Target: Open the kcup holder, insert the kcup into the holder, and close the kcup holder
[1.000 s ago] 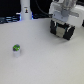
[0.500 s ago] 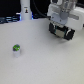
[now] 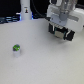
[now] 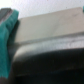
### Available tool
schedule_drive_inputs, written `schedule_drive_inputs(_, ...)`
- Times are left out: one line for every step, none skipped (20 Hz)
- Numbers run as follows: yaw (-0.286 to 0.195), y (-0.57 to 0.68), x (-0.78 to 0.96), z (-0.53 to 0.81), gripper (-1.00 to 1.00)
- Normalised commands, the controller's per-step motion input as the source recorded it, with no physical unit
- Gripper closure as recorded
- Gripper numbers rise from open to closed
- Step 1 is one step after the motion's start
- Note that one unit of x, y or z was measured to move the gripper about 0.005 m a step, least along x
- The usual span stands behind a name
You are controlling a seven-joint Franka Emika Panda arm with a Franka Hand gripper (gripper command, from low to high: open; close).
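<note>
One small squat pale-grey pod with a bright green top, the kcup (image 3: 16, 49), stands upright on the white table (image 3: 40, 62), alone on the bare surface. It lies well apart from the robot's white-and-black gripper (image 3: 62, 36), which hangs over the table towards the exterior view's right and farther back, so the kcup sits towards that view's left of the gripper and nearer the camera.

One gripper shows, its dark fingers pointing down with a gap between them, spread and grasping nothing. One tall white bottle-shaped object (image 3: 25, 9) stands at the back edge, beyond the kcup.

The wrist view is blurred: a teal finger pad (image 4: 7, 45) beside a grey-brown slab I cannot identify.
</note>
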Motion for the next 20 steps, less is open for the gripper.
schedule_drive_inputs(0.0,0.0,0.05,0.0,1.0)
schedule_drive_inputs(-0.083,-0.31,0.94,0.29,1.0)
schedule_drive_inputs(-0.083,-0.31,0.94,0.29,1.0)
schedule_drive_inputs(-0.085,-0.31,0.94,0.28,1.0)
schedule_drive_inputs(-0.082,-0.31,0.94,0.28,1.0)
schedule_drive_inputs(-0.081,-0.31,0.95,0.29,1.0)
schedule_drive_inputs(-0.08,-0.31,0.95,0.29,1.0)
schedule_drive_inputs(-0.081,-0.31,0.94,0.27,1.0)
schedule_drive_inputs(-0.08,-0.32,0.94,0.28,1.0)
schedule_drive_inputs(-0.082,-0.32,0.94,0.28,1.0)
schedule_drive_inputs(-0.082,-0.32,0.94,0.28,1.0)
schedule_drive_inputs(-0.079,-0.31,0.95,0.29,1.0)
schedule_drive_inputs(-0.081,-0.32,0.94,0.3,1.0)
schedule_drive_inputs(-0.084,-0.32,0.94,0.3,1.0)
schedule_drive_inputs(-0.083,-0.32,0.94,0.31,1.0)
schedule_drive_inputs(-0.081,-0.32,0.94,0.31,1.0)
schedule_drive_inputs(-0.081,-0.32,0.93,0.32,1.0)
schedule_drive_inputs(-0.069,-0.32,0.94,0.34,1.0)
schedule_drive_inputs(-0.072,-0.32,0.94,0.34,1.0)
schedule_drive_inputs(-0.071,-0.32,0.93,0.34,1.0)
